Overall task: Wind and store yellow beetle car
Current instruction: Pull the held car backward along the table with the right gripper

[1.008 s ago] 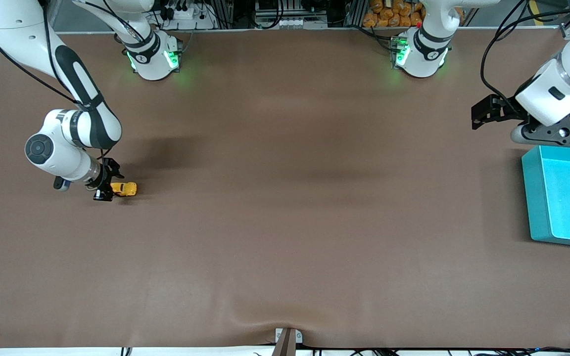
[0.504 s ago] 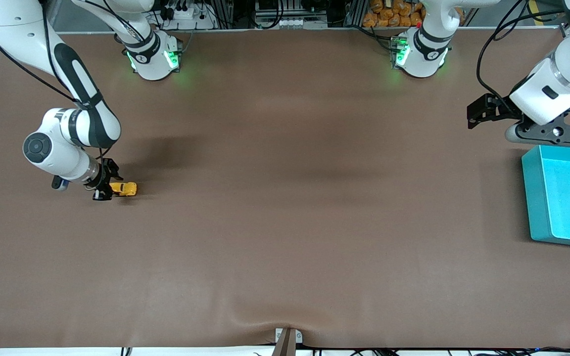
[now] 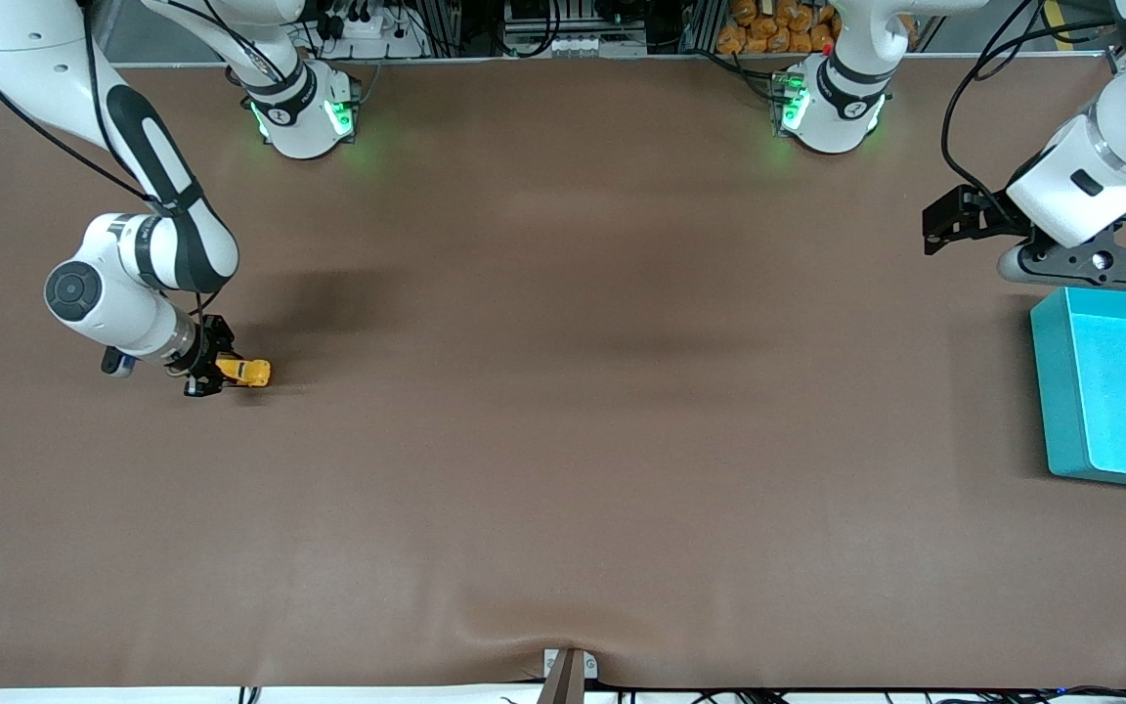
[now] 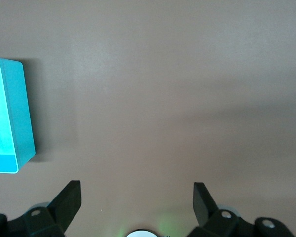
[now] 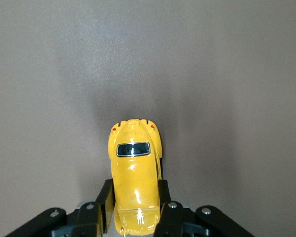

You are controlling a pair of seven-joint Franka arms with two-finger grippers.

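- Front view: the yellow beetle car [image 3: 246, 372] is seen on the brown table [image 3: 563, 440] at the right arm's end, well apart from the teal bin [image 3: 1110, 391], which stands at the left arm's end of the table.
- Front view: the right end effector [image 3: 209, 370] is set low at the table and its fingers are pressed against one end of the yellow beetle car; the rest of the car juts out from it toward the teal bin.
- Front view: the left end effector [image 3: 944, 227] is held in the air just beside the teal bin, over bare table, and the left arm is seen waiting there.
- Left wrist view: the left end effector [image 4: 137, 200] is shown with its two fingers spread wide and nothing between them; only brown table lies under it, and a corner of the teal bin [image 4: 17, 123] is seen near the picture's edge.
- Right wrist view: the yellow beetle car [image 5: 135, 173] is pinched at its sides by the two fingers [image 5: 106, 200] of the right end effector [image 5: 135, 205]; its dark window faces up, and its free end points away from the fingers over bare table.
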